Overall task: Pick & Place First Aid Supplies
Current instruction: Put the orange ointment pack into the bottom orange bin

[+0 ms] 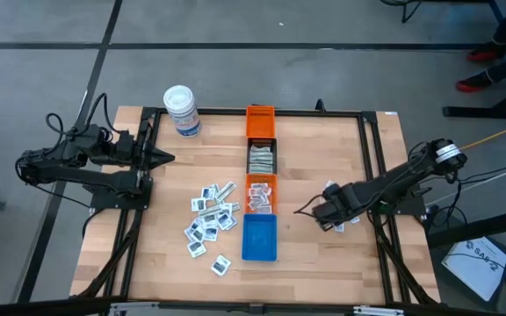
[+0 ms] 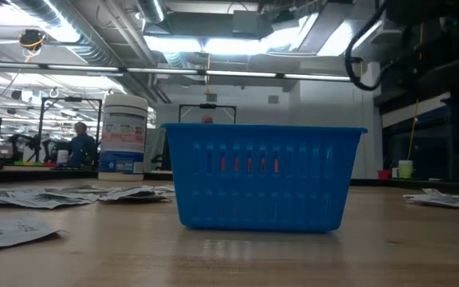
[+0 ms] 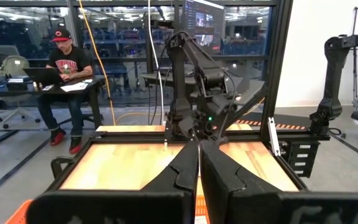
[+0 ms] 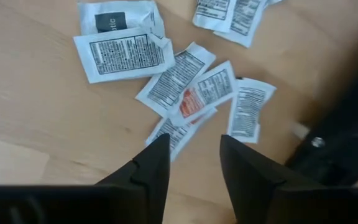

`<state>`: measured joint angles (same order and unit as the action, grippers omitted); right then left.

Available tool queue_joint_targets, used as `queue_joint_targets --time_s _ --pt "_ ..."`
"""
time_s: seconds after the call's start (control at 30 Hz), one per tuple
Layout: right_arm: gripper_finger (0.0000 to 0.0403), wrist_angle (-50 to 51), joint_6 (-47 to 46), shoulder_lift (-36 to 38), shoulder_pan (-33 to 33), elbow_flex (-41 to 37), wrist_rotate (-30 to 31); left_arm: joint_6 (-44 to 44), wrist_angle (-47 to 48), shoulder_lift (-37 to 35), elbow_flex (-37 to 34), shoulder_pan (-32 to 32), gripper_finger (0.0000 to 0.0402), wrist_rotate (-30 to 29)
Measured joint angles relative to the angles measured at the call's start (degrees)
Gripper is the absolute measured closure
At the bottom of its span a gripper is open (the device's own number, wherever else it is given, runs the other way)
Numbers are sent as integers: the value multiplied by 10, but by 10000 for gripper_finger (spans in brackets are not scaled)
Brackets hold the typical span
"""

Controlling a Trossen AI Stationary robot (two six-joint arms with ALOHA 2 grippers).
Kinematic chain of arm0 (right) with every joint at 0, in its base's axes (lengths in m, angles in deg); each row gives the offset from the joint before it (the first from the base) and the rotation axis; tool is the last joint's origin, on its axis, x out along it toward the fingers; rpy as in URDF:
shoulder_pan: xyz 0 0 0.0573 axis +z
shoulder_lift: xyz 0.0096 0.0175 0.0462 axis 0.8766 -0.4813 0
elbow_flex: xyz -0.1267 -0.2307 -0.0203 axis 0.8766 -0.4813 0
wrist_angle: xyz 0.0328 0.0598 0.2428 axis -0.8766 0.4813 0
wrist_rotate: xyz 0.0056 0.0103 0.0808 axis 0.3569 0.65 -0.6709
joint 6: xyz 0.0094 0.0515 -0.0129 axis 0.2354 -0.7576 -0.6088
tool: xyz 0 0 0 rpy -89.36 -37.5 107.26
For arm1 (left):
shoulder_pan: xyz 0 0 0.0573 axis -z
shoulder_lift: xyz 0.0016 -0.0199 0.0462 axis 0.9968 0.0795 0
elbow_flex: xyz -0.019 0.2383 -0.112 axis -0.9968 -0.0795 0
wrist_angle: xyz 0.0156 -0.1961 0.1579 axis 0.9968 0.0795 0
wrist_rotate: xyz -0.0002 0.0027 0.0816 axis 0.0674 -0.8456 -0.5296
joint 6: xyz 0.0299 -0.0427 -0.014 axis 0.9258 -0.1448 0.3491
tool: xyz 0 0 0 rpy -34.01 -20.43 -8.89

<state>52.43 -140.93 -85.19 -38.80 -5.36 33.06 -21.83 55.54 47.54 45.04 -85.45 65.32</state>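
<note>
A: Right pincer (image 4: 194, 165) low over the surface (image 1: 314, 237) near its right edge, fingers parted to a moderate gap, nothing between them. Poised over a small heap of first aid packets (image 4: 191, 93), white with black print, one showing red.

B: Left pincer (image 1: 163, 159)?

A: Closed, empty, parked near the left edge, pointing inward. Idle.

B: Location of the remaining supplies?

A: Larger scatter of packets (image 1: 211, 221) left of centre, toward the front edge. Row of bins down the middle: orange bin (image 1: 260, 120) at the back, black bin (image 1: 262, 160) holding pale strips, second orange bin (image 1: 261, 194) with packets inside, blue bin (image 1: 259, 238) at the front. White tub (image 1: 182, 111) at the back left, not part of the job.

B: Step in hand, as judged?

A: Picking one packet from the right-hand heap. Far from finished, going by the number of packets loose on the surface.

B: Advice for a clean pick?

A: Packets flat and overlapping, so risk of lifting two or pinching none. Better to aim for an outlying packet, e.g. the one just ahead of the fingers (image 4: 246, 111), straddle a narrow side, press tips down to the wood, then close. Check for a single packet before carrying to a bin. Correct bin not determinable from the views.
</note>
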Motion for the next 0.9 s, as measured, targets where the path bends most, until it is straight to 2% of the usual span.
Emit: queue_joint_targets --time_s 0.23,0.37,0.9 --pt "289 -74 0 0 0 -53 0 0 0 0 0 0 390 0" --pt "299 -120 0 -1 0 -77 -22 0 0 0 0 0 389 0" --pt "301 -195 3 -5 -9 -132 -19 0 0 0 0 0 389 0"
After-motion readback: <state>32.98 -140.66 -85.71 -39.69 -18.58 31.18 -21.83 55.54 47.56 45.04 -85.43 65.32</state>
